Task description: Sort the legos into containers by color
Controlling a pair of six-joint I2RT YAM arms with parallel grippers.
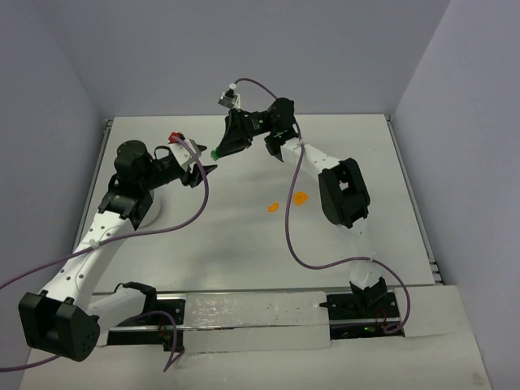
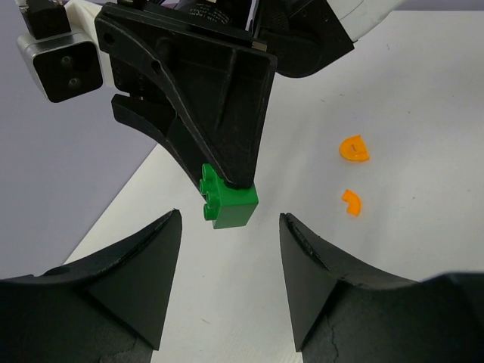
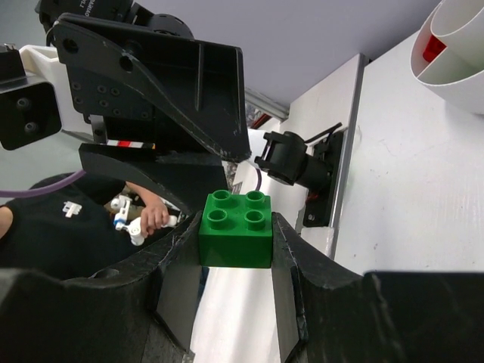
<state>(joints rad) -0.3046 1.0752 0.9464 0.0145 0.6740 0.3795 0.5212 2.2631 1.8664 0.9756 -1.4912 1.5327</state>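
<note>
Lego, top view: green lego (image 1: 217, 153) pinched in right claw (image 1: 219, 150) above table (image 1: 244, 252); two orange legos (image 1: 274, 206) lie mid-table.
Left wrist: left claw (image 2: 231, 227) gapes wide, empty, near the green lego.
Right wrist: claw clamped on green lego; bowl (image 3: 457, 72) beyond, red lego (image 3: 432, 49) in one compartment.

brick (image 3: 235, 229): green | half-round piece (image 2: 354, 148): orange | curved piece (image 2: 351, 201): orange | bowl (image 3: 454, 64): white | piece inside bowl (image 3: 432, 48): red | table (image 1: 244, 244): white | cable (image 1: 286, 219): purple | fingers (image 2: 136, 280): black
</note>
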